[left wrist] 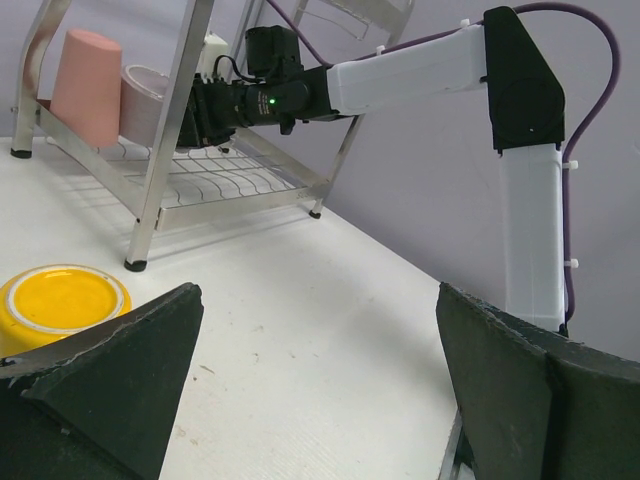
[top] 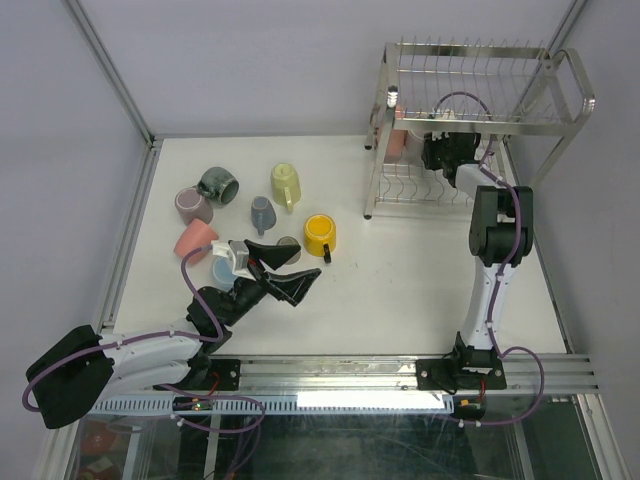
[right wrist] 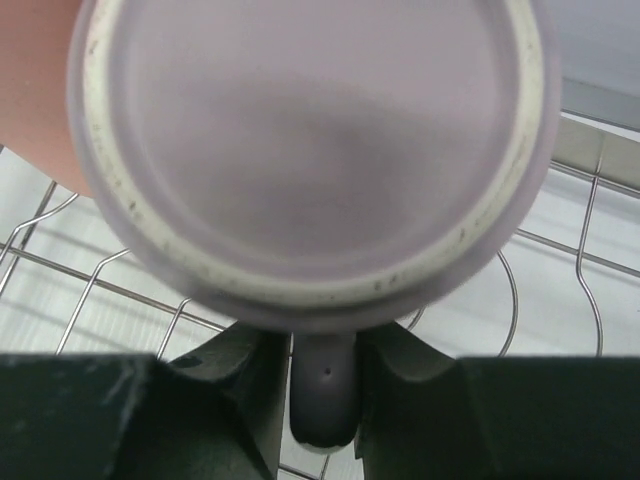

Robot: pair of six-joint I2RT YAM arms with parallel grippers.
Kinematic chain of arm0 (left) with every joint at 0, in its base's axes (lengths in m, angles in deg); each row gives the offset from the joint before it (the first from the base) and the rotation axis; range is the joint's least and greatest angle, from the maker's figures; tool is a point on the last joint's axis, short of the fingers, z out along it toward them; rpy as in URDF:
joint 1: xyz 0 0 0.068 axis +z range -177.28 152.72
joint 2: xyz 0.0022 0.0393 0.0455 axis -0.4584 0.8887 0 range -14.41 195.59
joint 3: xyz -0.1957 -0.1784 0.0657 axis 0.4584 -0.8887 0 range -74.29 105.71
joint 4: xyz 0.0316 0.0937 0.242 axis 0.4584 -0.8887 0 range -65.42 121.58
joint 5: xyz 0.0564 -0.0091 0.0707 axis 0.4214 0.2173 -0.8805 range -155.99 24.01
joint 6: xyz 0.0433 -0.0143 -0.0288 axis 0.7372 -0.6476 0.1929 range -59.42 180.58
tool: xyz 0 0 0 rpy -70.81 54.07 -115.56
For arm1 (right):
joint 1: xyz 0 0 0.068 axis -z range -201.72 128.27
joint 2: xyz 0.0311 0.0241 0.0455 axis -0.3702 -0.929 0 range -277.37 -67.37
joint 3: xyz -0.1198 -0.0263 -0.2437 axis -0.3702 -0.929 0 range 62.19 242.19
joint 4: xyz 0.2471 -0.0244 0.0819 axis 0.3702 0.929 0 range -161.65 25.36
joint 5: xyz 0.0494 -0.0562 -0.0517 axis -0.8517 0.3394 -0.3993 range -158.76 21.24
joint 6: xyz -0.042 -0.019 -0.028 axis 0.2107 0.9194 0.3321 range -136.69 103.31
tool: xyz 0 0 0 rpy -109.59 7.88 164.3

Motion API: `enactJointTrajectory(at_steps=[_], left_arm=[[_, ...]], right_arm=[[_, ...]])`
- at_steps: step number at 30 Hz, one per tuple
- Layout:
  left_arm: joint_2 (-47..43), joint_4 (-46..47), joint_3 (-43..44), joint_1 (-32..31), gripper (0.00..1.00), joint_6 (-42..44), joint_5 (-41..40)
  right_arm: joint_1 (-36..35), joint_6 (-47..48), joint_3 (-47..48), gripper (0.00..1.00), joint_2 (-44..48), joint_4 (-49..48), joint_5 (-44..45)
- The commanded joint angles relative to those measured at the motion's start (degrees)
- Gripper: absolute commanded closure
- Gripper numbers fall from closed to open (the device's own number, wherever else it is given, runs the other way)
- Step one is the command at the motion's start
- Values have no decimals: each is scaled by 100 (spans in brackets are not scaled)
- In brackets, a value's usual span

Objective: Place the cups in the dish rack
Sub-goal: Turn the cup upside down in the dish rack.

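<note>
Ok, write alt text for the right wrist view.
A mauve cup seen base-on fills the frame, its handle pinched by the right gripper. Behind lie the wavy wires of the dish rack, with a salmon pink cup at upper left.

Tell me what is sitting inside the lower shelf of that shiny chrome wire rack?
A salmon pink tumbler stands upside down beside a mauve mug, whose handle the right gripper pinches. The gripper's body hides the part of the lower shelf behind it.

bright, even light; soft shadows under the rack (top: 470, 110); right wrist view blurred.
</note>
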Motion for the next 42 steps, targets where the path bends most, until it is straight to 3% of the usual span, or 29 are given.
enactJointTrajectory(at_steps=[1, 10, 26, 30, 42], left_arm=[[-71, 130, 7, 50, 1, 85, -40], [-61, 101, 45, 44, 1, 73, 1], [-183, 38, -10, 47, 1, 5, 46], [-192, 42, -23, 45, 1, -19, 55], [-186, 33, -33, 50, 1, -31, 41]], right_arm=[[-64, -150, 461, 66, 153, -744, 8], [-51, -117, 5, 48, 551, -926, -149], [135, -116, -516, 49, 864, -933, -76], [163, -108, -475, 53, 794, -873, -77], [173, -200, -233, 85, 560, -786, -347]])
